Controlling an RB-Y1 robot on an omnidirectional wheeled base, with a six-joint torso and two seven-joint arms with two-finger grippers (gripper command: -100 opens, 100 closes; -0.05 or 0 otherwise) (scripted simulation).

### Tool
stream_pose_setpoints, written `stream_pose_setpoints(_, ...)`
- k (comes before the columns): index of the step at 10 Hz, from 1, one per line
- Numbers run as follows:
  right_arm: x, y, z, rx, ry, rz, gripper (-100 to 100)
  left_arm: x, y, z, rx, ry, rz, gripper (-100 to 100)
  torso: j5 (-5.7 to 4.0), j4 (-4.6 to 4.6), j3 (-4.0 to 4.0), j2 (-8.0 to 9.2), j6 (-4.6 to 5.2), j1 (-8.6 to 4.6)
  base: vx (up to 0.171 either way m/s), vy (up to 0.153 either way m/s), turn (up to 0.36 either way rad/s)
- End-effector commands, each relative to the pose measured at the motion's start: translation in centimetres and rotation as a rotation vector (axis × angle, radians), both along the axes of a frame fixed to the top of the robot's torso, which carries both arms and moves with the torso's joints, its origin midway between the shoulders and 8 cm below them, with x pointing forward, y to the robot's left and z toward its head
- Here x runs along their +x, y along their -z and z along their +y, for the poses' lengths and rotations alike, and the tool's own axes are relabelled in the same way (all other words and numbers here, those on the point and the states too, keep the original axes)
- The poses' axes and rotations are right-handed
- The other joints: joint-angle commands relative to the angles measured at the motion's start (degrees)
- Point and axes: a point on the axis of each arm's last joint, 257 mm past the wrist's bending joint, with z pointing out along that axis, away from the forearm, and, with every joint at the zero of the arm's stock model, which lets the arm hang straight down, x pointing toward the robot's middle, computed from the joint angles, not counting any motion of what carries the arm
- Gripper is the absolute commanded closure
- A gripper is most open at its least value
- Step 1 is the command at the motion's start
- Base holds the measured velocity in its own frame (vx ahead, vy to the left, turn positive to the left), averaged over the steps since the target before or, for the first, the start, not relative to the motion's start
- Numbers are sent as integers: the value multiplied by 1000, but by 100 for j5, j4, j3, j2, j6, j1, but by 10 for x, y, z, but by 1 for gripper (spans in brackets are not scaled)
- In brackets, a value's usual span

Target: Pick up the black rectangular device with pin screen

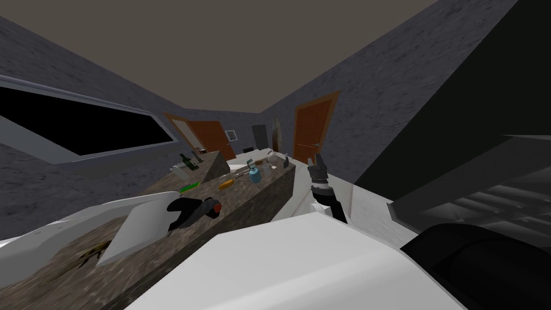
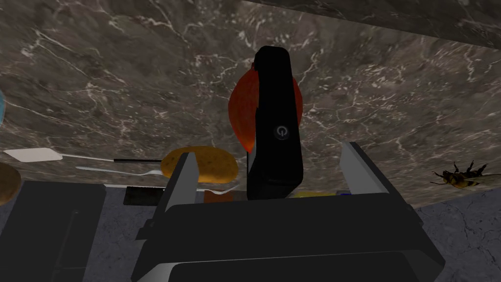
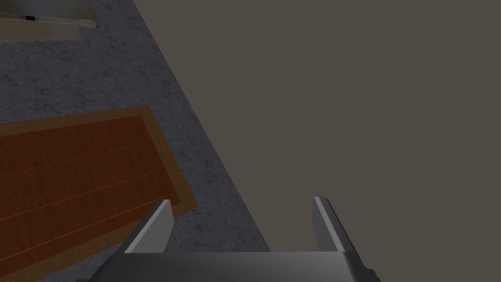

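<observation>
As my released left gripper (image 2: 269, 152) straddles the black rectangular device (image 2: 274, 122), off-ctr squeeze may skid it onto red round obj (image 2: 240, 115) behind.

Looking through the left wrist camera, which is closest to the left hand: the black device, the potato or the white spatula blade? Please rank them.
1. Black device, between the left hand's open fingers.
2. Potato, just beyond one finger.
3. White spatula blade, farther out on that same side.

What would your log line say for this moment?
left gripper open, straddling black device | not gripped | right gripper open, raised
</observation>
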Motion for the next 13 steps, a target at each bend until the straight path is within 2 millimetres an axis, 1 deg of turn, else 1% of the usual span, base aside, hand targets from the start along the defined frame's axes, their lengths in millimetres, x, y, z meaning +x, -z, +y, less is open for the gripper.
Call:
stream_pose_setpoints(1,0,0,0,0,0,0,0,0,0,0,0,0,0,-100,0,0,0,0,0,0,8,16,-3)
stream_pose_setpoints(2,0,0,0,0,0,0,0,0,0,1,1,-1,1,0,-8,8,20,37,1,-37,0,0,0)
stream_pose_setpoints(3,0,0,0,0,0,0,0,1,8,9,3,-10,1,-100,-13,12,30,52,1,-51,0,-10,-61)
stream_pose_setpoints(5,0,0,0,0,0,0,0,0,18,19,5,-20,2,-100,-15,14,34,57,1,-62,7,-25,-65)
stream_pose_setpoints(6,0,0,0,0,0,0,0,0,16,17,5,-18,2,-100,-16,14,33,57,1,-65,4,-11,-5)
stream_pose_setpoints(7,0,0,0,0,0,0,0,0,17,17,4,-17,2,100,-16,14,34,58,0,-62,0,0,13)
stream_pose_setpoints(11,0,0,0,0,0,0,0,0,17,18,5,-18,3,100,-16,16,34,56,2,-61,0,0,-4)
stream_pose_setpoints(12,0,0,0,0,0,0,0,-1,17,17,5,-18,3,0,-16,17,35,58,2,-61,0,0,0)
stream_pose_setpoints(13,0,0,0,0,0,0,0,1,8,9,3,-10,1,100,-17,17,36,59,2,-62,-5,15,81)
